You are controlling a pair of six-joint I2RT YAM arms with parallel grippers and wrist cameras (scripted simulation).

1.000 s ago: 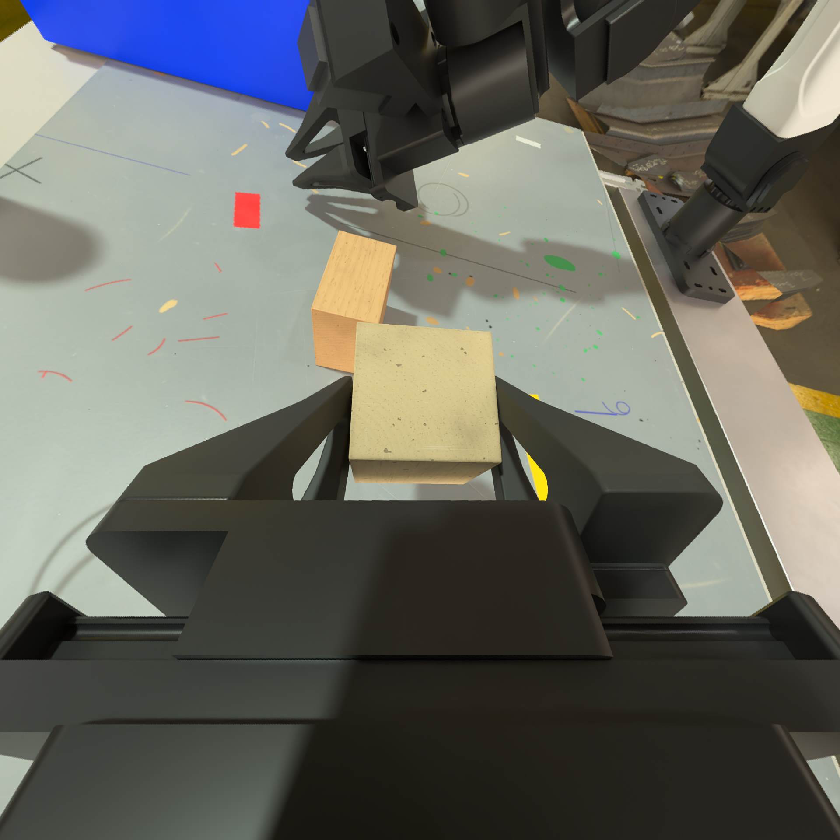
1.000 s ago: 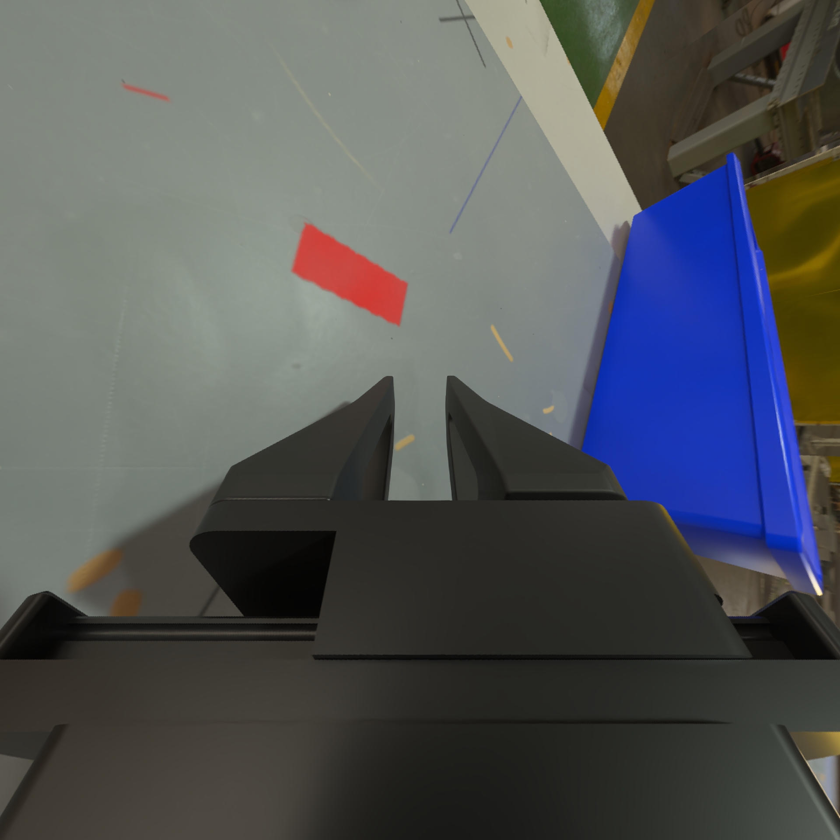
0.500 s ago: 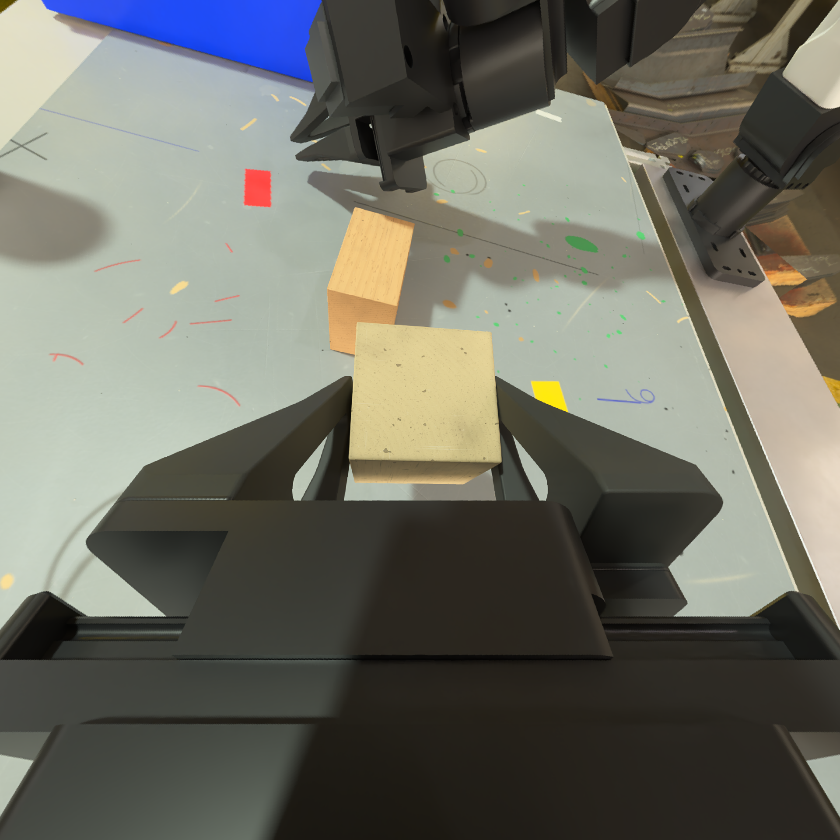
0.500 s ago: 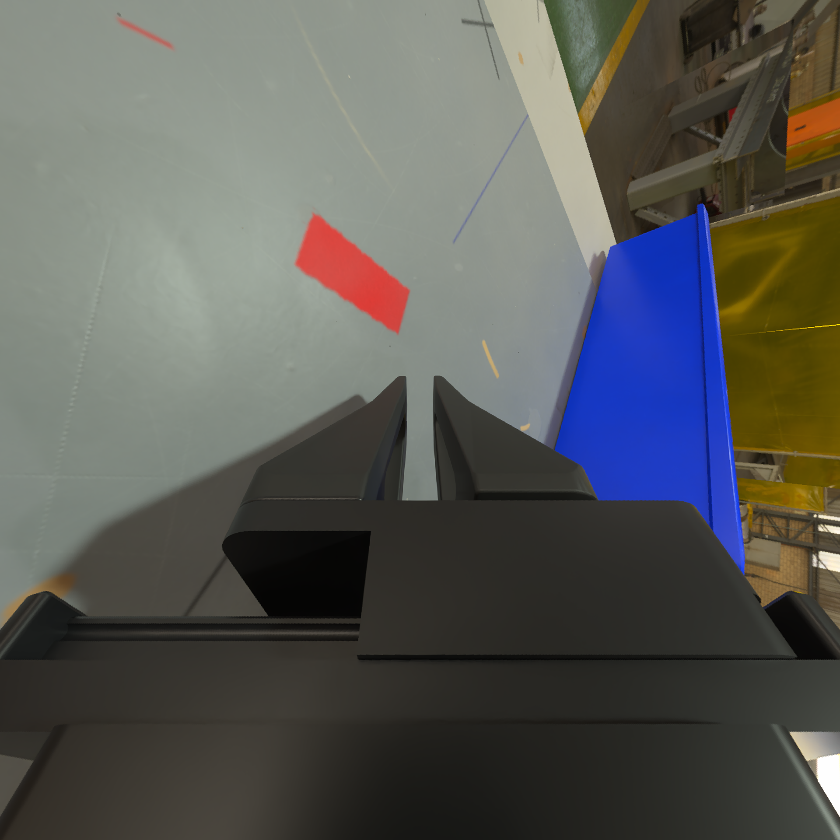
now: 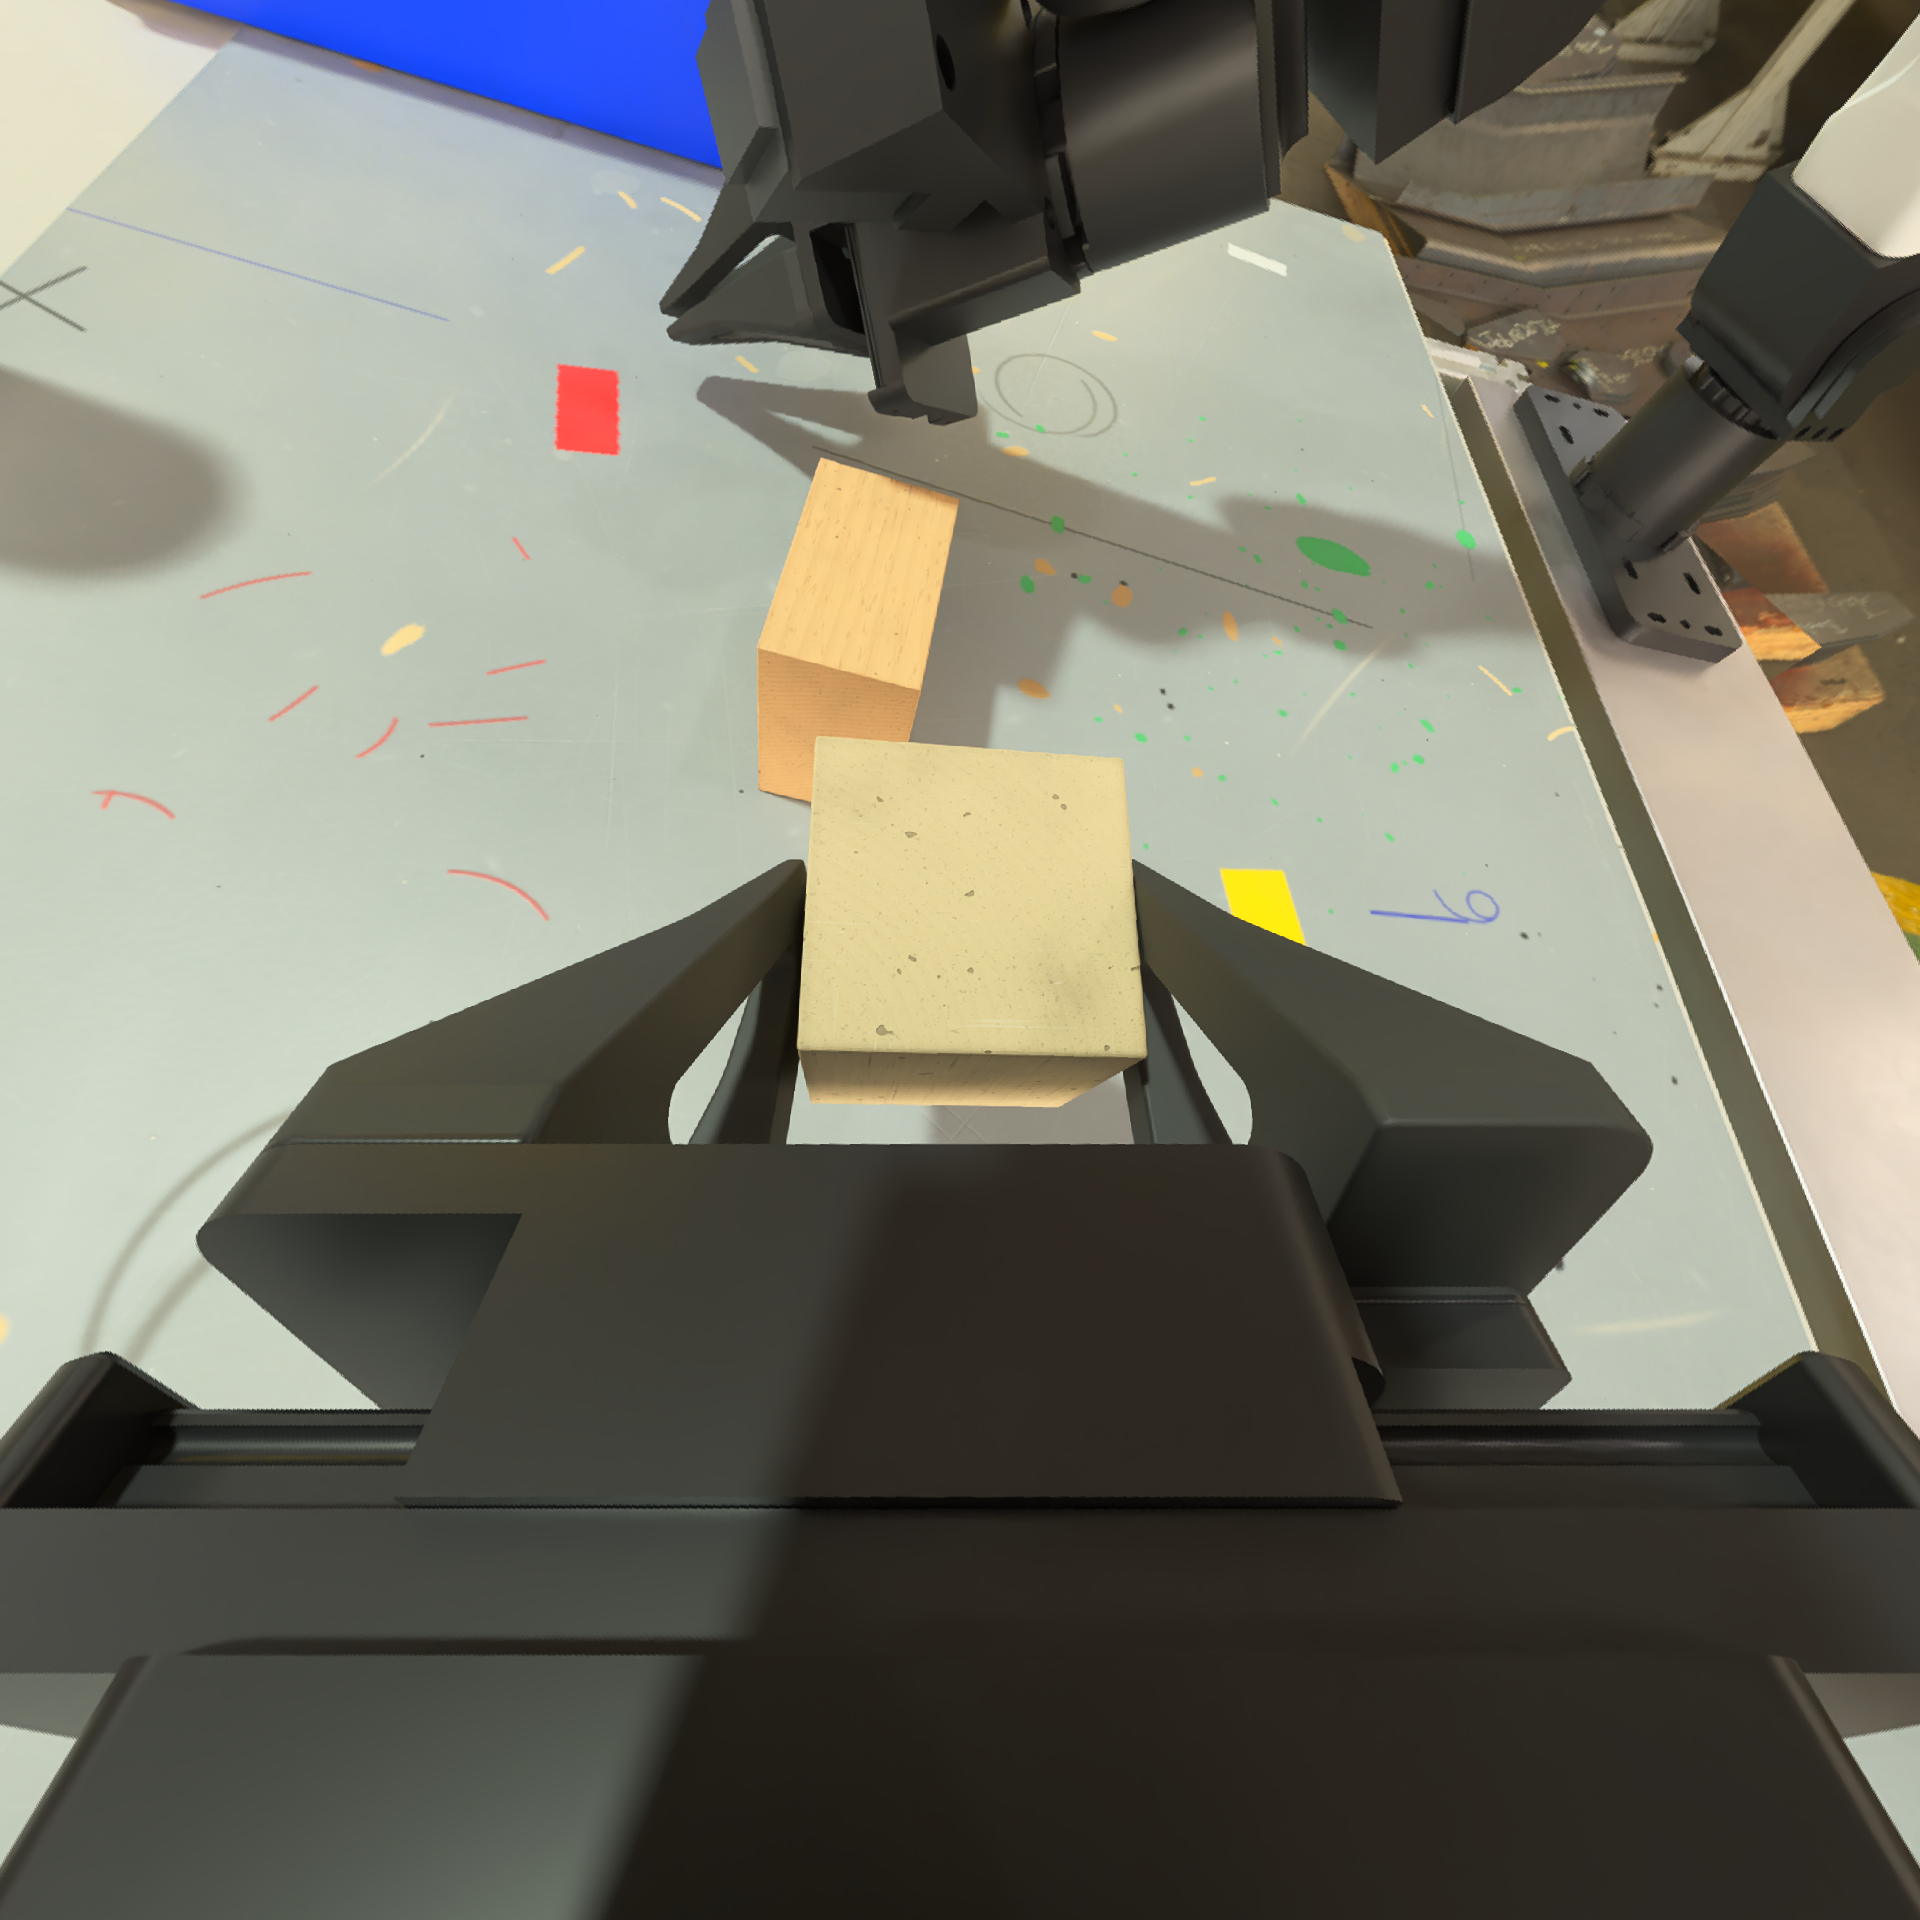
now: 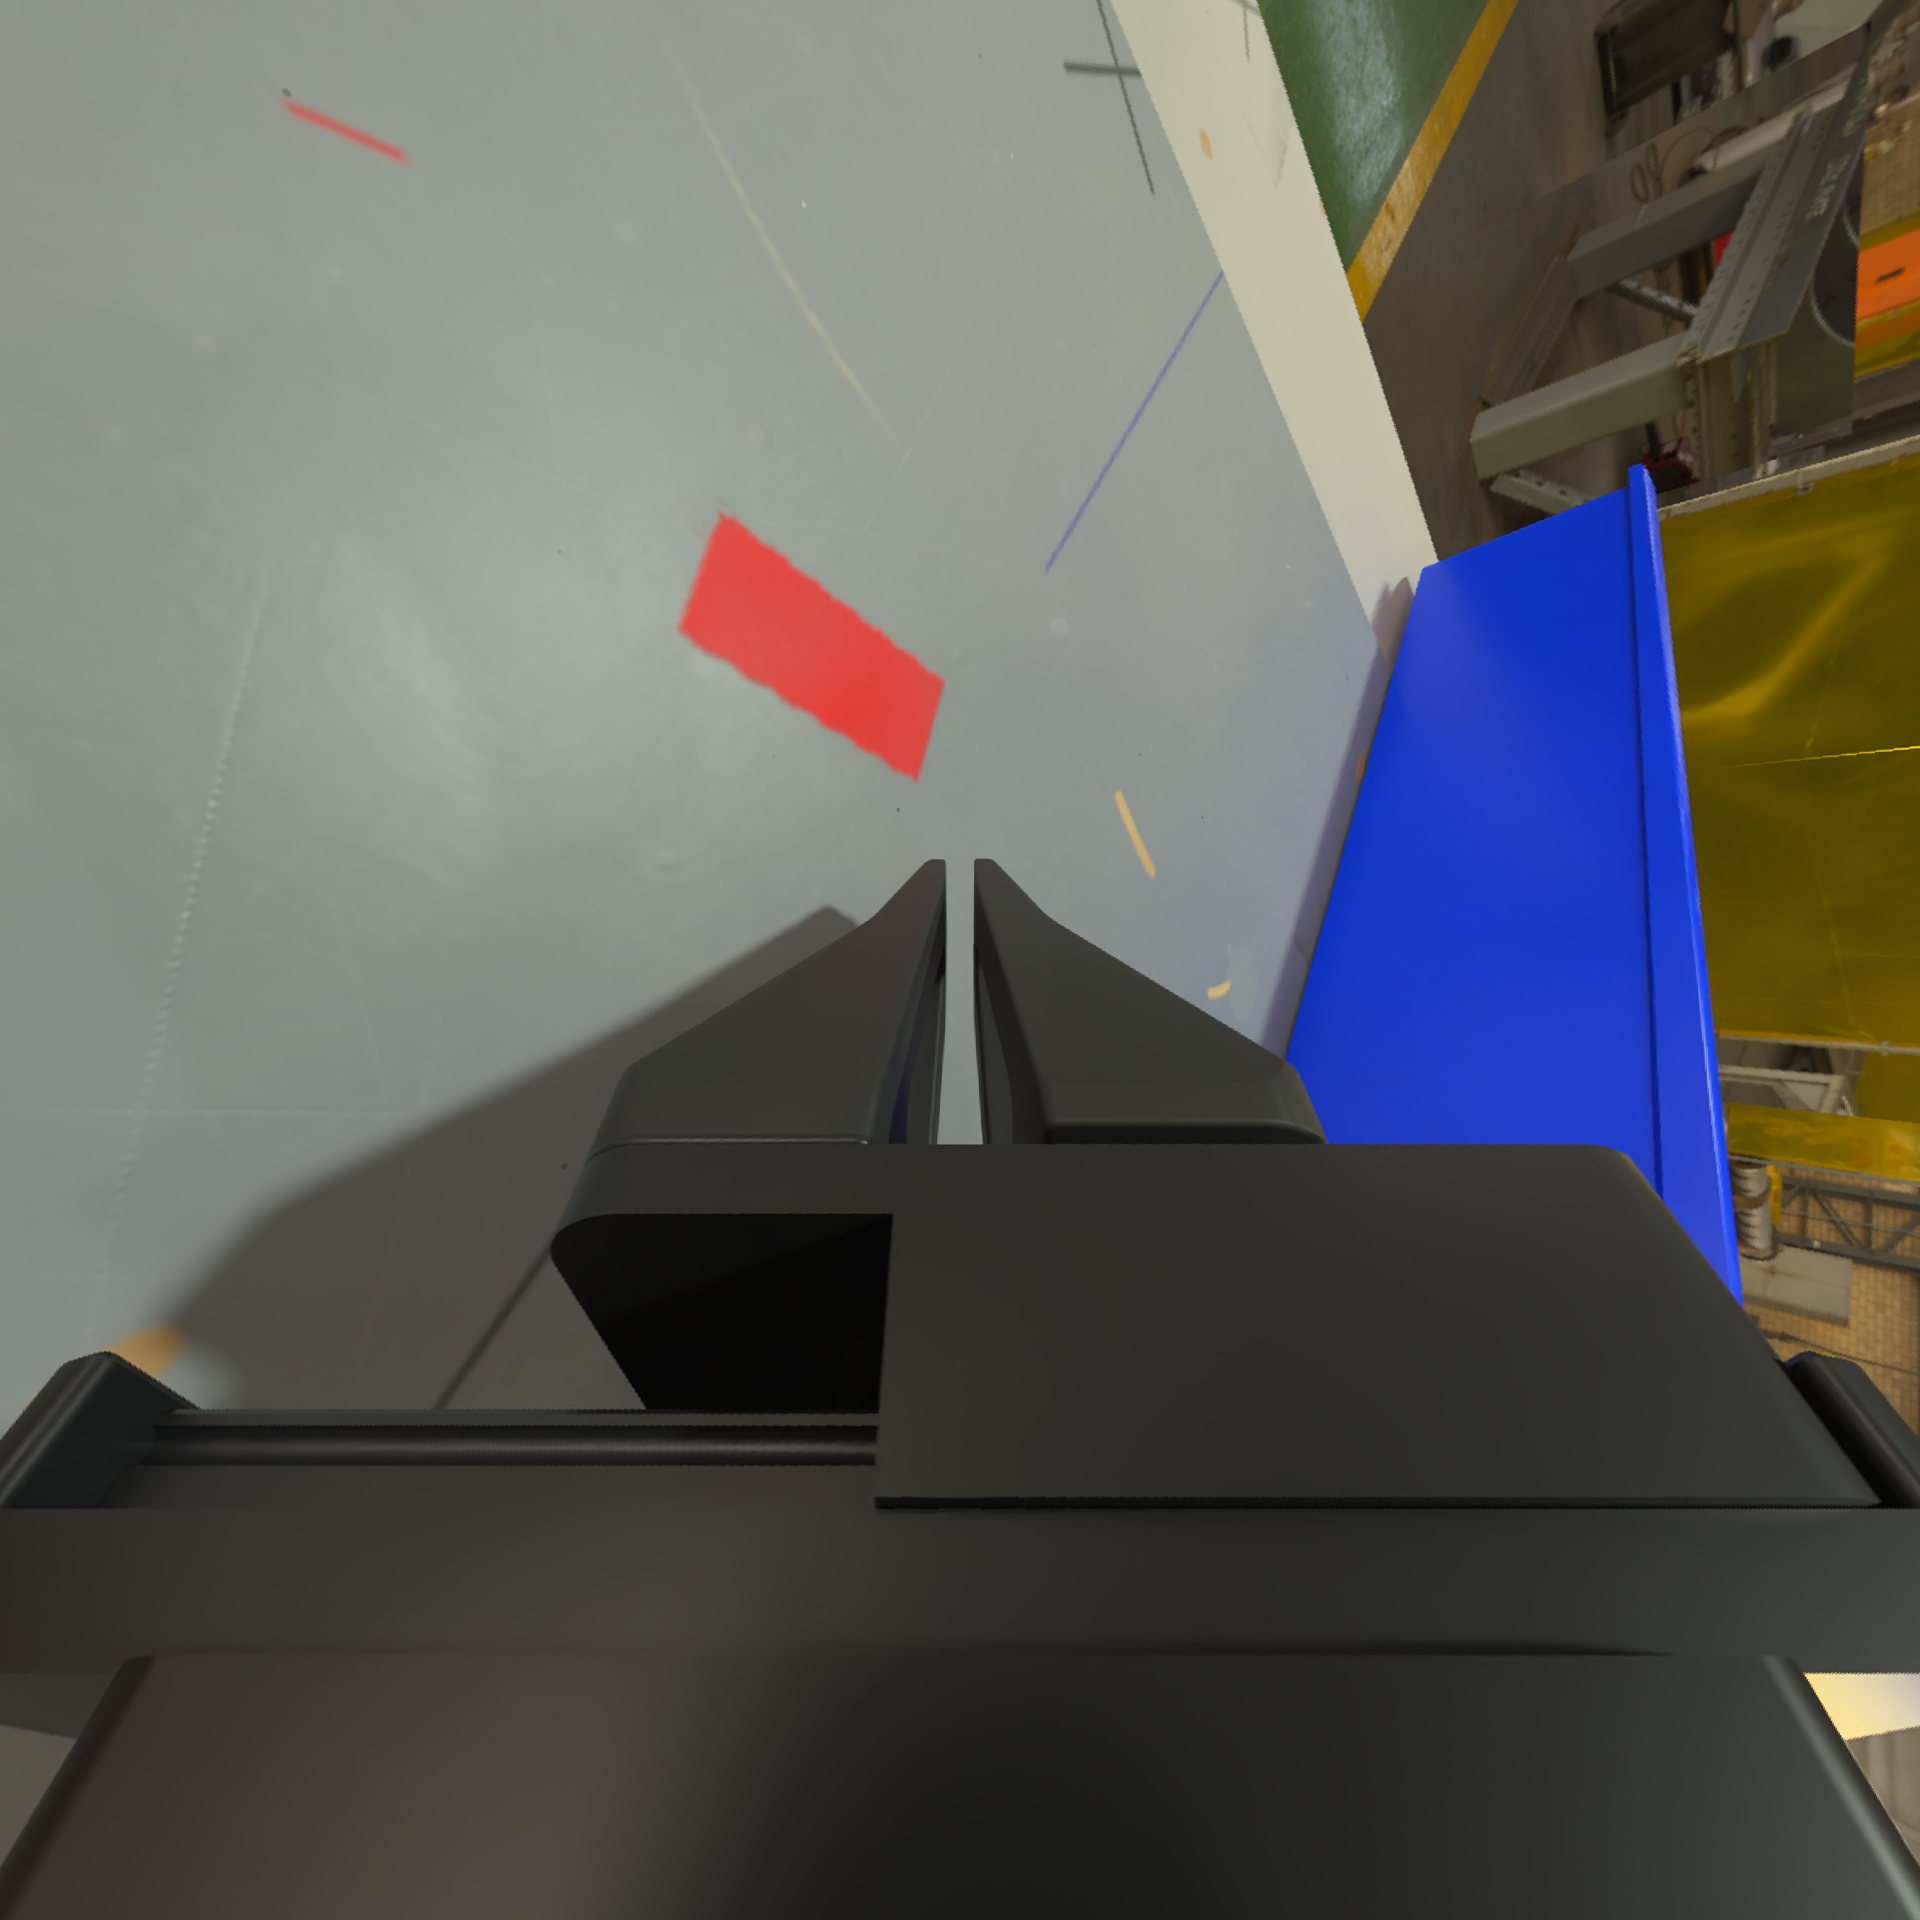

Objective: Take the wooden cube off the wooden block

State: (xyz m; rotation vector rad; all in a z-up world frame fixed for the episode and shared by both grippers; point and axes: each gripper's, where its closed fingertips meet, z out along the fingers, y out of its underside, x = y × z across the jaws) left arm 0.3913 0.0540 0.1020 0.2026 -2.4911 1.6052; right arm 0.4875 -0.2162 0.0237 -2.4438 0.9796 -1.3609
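My left gripper is shut on a pale speckled wooden cube and holds it in the air above the table. An orange-tan wooden block lies on the grey table beyond and a little left of the cube, apart from it. My right gripper is shut and empty, hanging over bare table near a red patch. It also shows in the left wrist view, above the table just beyond the block's far end.
A blue bin stands at the table's far edge, right of my right gripper; it also shows in the left wrist view. The right arm's base is bolted by the table's right edge. Paint marks dot the table.
My right gripper's fingers have closed from a small gap to nearly touching. My left gripper has come down a little and drawn back with the cube, so the block looks slightly larger and higher in the view.
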